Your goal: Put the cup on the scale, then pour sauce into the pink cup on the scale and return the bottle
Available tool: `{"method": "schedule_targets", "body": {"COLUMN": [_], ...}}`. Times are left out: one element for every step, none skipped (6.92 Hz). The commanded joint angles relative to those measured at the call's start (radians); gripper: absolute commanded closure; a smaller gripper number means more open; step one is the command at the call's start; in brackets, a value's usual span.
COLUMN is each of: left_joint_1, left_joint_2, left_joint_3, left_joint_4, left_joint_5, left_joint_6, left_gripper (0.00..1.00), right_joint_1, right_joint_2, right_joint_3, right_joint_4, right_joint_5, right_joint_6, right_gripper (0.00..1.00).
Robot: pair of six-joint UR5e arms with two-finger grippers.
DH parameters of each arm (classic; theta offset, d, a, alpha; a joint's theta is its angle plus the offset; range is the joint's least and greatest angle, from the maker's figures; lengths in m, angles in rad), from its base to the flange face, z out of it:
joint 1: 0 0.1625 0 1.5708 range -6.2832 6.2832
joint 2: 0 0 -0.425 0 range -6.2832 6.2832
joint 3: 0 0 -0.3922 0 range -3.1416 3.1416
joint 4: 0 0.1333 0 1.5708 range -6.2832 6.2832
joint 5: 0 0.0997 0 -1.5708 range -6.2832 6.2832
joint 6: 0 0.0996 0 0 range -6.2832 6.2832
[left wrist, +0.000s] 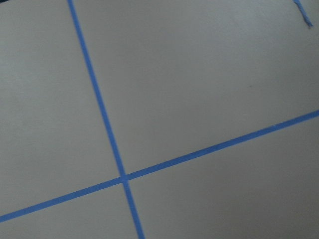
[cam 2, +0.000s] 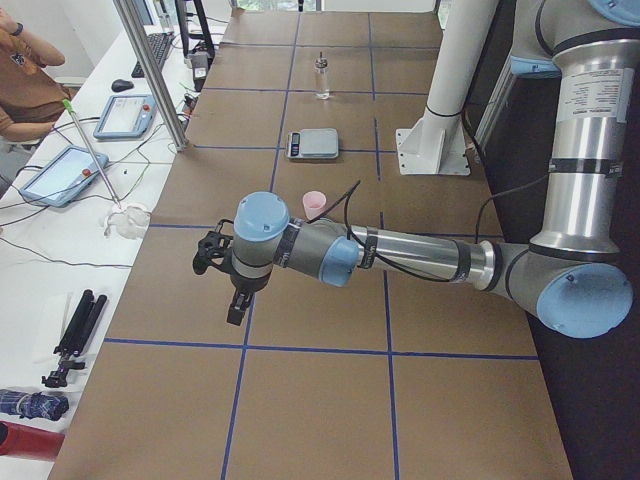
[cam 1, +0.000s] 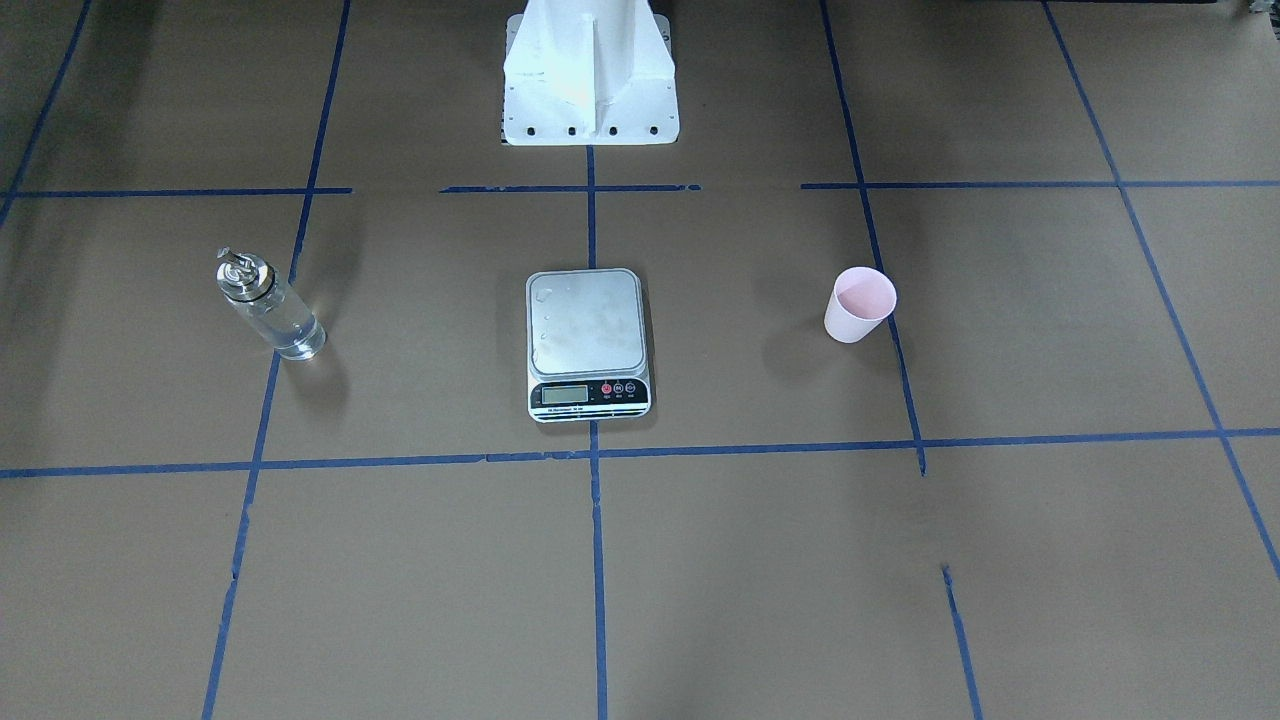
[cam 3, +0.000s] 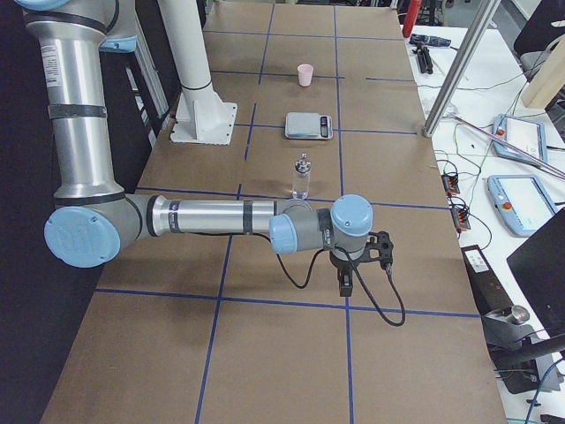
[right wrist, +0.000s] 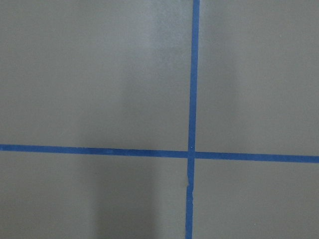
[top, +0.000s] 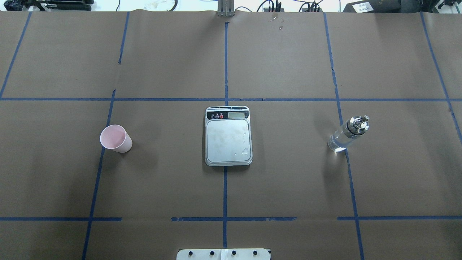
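The pale pink cup (top: 116,138) stands upright on the brown table, left of the scale in the overhead view; it also shows in the front view (cam 1: 858,305). The silver scale (top: 228,139) sits at the table's middle with a bare platform (cam 1: 587,330). The clear glass bottle (top: 348,134) with its metal spout stands upright to the right and holds clear liquid (cam 1: 290,330). My left gripper (cam 2: 236,300) hangs over the table's left end, well short of the cup. My right gripper (cam 3: 346,283) hangs over the right end, short of the bottle (cam 3: 301,177). Both show only in side views, so I cannot tell their state.
The white robot base (cam 1: 590,80) stands at the near edge. Blue tape lines (top: 225,65) grid the table. A metal post (cam 2: 155,70) and a desk with tablets (cam 2: 122,115) and cables lie beyond the far edge. Both wrist views show only table and tape.
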Motion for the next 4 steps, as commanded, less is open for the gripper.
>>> {"method": "schedule_targets", "body": {"left_joint_1": [-0.056, 0.003, 0.013, 0.02], "left_joint_2": [0.0, 0.002, -0.007, 0.005], "left_joint_3": [-0.028, -0.03, -0.039, -0.026], "left_joint_4": [0.056, 0.056, 0.03, -0.074], "left_joint_5": [-0.057, -0.027, 0.019, 0.015], "left_joint_6": [0.009, 0.007, 0.009, 0.001], "left_gripper": [0.0, 0.0, 0.0, 0.0], "right_joint_1": [-0.001, -0.002, -0.002, -0.004], "right_joint_2": [-0.008, -0.008, -0.01, -0.011], "right_joint_3": [0.001, -0.006, -0.003, -0.009], "right_joint_4": [0.005, 0.005, 0.007, 0.007], "right_joint_5": [0.007, 0.001, 0.003, 0.004], "right_joint_6": [-0.002, -0.001, 0.004, 0.004], "right_gripper": [0.0, 0.0, 0.0, 0.0]}}
